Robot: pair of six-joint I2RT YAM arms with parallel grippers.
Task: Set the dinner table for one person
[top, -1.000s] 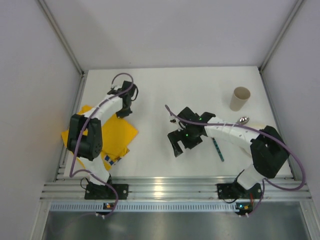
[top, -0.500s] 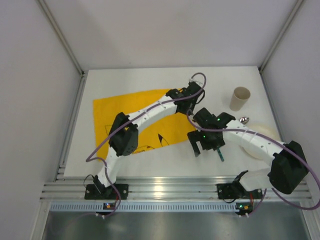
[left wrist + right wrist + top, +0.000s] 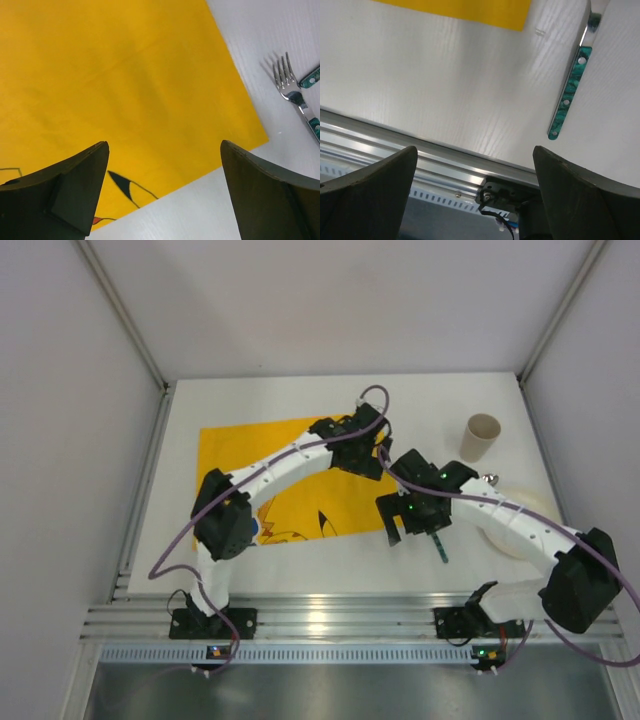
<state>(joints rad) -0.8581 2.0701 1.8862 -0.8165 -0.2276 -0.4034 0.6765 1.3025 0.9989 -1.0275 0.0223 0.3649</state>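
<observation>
On the white dinner table (image 3: 430, 400) a yellow cloth with a cartoon print (image 3: 260, 455) lies spread flat across the left and middle. My left gripper (image 3: 362, 448) hovers open over the cloth's right part; in its wrist view the left gripper (image 3: 164, 150) holds nothing, with the yellow cloth (image 3: 125, 75) below it. A fork with a green handle (image 3: 438, 545) lies just right of the cloth's near right corner. My right gripper (image 3: 410, 530) stands open and empty beside the fork. The right wrist view shows the gripper (image 3: 475, 152) left of the fork handle (image 3: 570, 92).
A cream paper cup (image 3: 480, 437) stands at the back right. A spoon (image 3: 488, 478) lies beside a pale plate (image 3: 520, 530) that my right arm partly covers. The metal rail runs along the table's near edge (image 3: 420, 150).
The cloth was a folded heap at the left; my left gripper dragged it open to the right, then opened and let go, drawing back slightly. The right arm shifted right.
</observation>
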